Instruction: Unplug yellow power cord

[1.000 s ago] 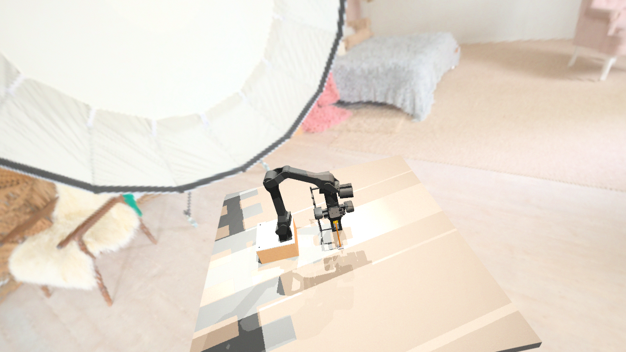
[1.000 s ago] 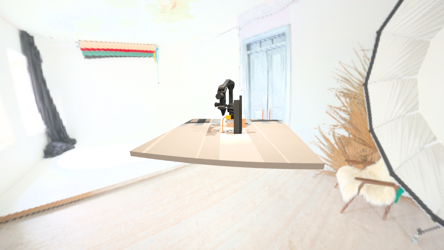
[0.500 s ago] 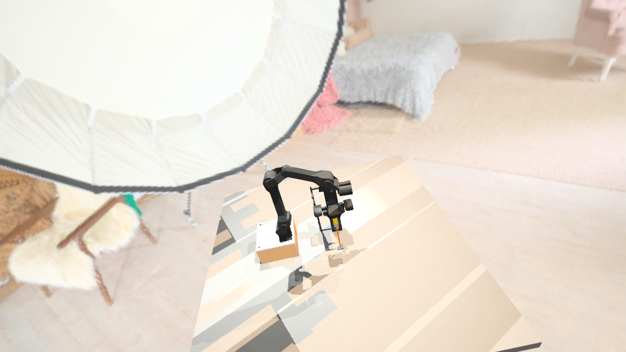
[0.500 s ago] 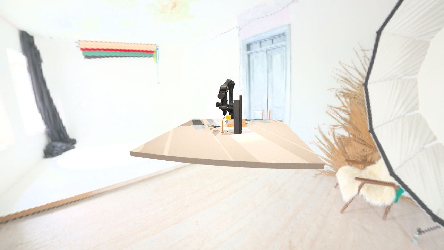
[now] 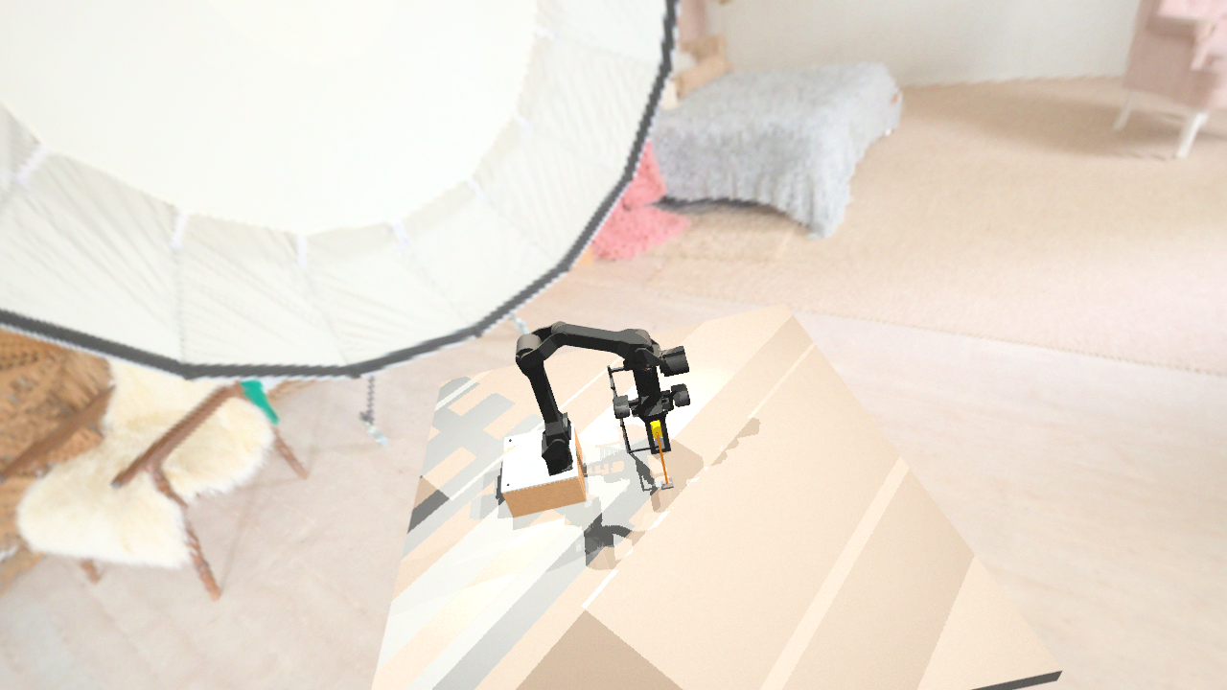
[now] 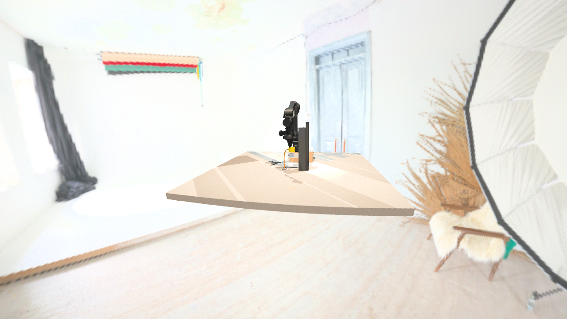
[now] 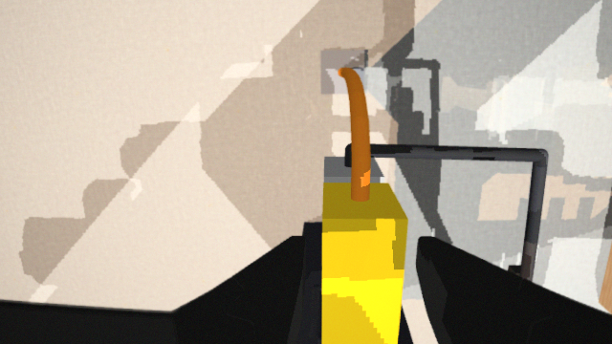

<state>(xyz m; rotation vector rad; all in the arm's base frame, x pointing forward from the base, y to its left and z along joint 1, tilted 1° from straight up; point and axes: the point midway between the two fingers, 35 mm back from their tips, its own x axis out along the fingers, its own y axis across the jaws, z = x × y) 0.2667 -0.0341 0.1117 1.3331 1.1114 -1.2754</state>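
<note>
Fingers are straddling the yellow plug [image 7: 361,260] in the wrist view, one black finger [image 7: 268,282] on its left, the other on its right, and both are running off the bottom edge so their tips cannot be followed. The gripper [image 7: 360,268] is standing part-way apart around the plug, with a sliver of light showing on the right side, so it is bracketing the plug, not clamping it. An orange cord [image 7: 359,134] is rising from the plug's far face and curving toward a small grey patch on the tabletop [image 7: 120,96]. Behind it a thin dark frame [image 7: 535,191] is crossing the view, partly masked by the cord. The plug's lower end is cut off, and the power strip is standing upright beside it, as the exterior view is showing plainly. From the top camera the arm [image 5: 591,343] is arching over from its white-topped base block [image 5: 527,463], and the plug is reading as a tiny yellow speck under the wrist.
</note>
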